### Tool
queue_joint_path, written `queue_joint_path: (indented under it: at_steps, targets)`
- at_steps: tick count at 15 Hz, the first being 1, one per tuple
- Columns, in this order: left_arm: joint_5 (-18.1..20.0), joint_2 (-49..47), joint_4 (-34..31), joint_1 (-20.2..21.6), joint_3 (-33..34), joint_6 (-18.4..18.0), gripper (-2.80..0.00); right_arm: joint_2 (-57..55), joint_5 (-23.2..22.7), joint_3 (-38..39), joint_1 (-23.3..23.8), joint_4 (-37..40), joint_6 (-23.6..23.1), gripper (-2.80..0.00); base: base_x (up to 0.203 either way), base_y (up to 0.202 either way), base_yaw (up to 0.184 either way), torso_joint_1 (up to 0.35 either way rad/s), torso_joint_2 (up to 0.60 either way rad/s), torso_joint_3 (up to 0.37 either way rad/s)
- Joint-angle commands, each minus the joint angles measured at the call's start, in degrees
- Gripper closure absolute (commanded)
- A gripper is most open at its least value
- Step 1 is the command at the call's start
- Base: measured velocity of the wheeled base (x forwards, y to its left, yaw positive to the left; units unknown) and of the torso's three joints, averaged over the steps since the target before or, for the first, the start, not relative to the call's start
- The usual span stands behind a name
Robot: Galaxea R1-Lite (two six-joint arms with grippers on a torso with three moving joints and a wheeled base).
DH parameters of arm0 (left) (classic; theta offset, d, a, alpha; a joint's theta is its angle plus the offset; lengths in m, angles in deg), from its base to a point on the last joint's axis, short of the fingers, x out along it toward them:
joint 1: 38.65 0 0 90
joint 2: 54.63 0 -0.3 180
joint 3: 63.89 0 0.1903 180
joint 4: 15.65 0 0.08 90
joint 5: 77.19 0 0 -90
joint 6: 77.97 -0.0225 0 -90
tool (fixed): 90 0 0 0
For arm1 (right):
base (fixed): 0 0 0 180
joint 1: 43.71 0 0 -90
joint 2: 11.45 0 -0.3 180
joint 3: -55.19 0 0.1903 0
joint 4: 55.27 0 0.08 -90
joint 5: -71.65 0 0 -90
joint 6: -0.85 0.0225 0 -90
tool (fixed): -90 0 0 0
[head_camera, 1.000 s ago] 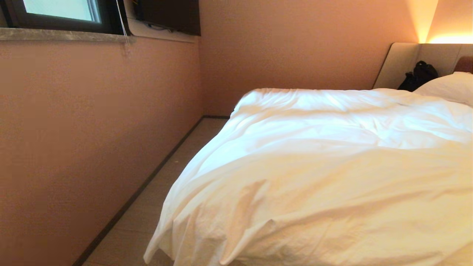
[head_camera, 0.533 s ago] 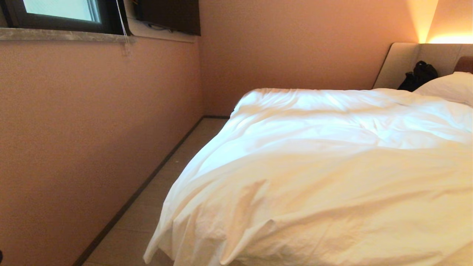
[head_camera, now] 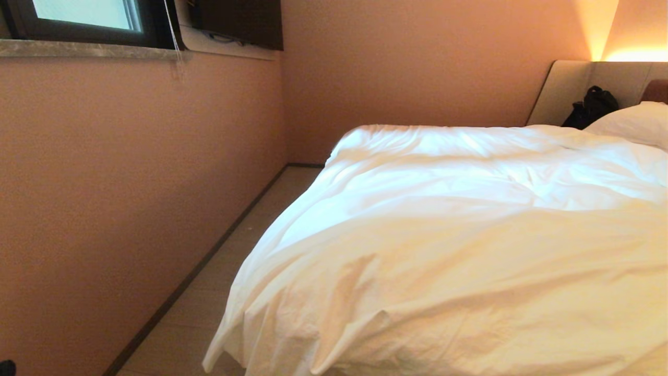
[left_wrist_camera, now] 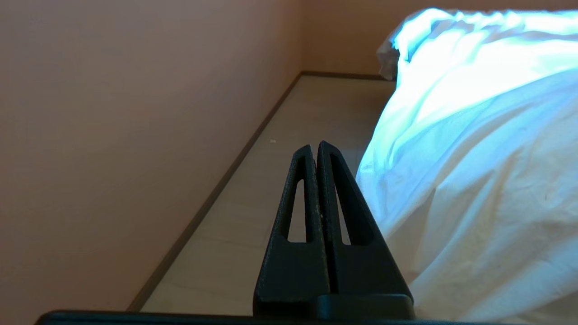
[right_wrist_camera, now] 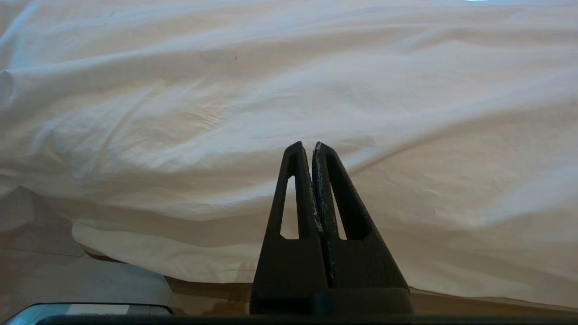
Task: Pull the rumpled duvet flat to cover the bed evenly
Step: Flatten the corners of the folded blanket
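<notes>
Head view: rumpled duvet [head_camera: 449, 250] overhangs the bed's corner; both empty grippers, left gripper [left_wrist_camera: 316, 149] and right gripper [right_wrist_camera: 307, 149], pressed together, should part first, then pinch its hem.

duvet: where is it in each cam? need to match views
Head view: the duvet fills the right and lower picture, draped over the bed's near-left corner.
Left wrist view: duvet along the right side, beyond the shut left gripper.
Right wrist view: duvet fills nearly the whole picture.
Shared landmark: the dark baseboard, in head and left wrist views only.
</notes>
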Motion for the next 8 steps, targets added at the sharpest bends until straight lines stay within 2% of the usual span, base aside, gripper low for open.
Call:
queue_joint_path:
  at_steps: [1, 8]
  targets:
    - [0.0, -0.1, -0.3, 0.1, 0.0, 0.0, 0.0, -0.1, 0.0, 0.0, 0.0, 0.0, 0.0, 0.0, 0.0, 0.0, 0.0, 0.0, 0.0, 0.0]
    - [0.0, -0.1, -9.9, 0.1, 0.0, -0.2, 0.0, -0.1, 0.0, 0.0, 0.0, 0.0, 0.0, 0.0, 0.0, 0.0, 0.0, 0.0, 0.0, 0.0]
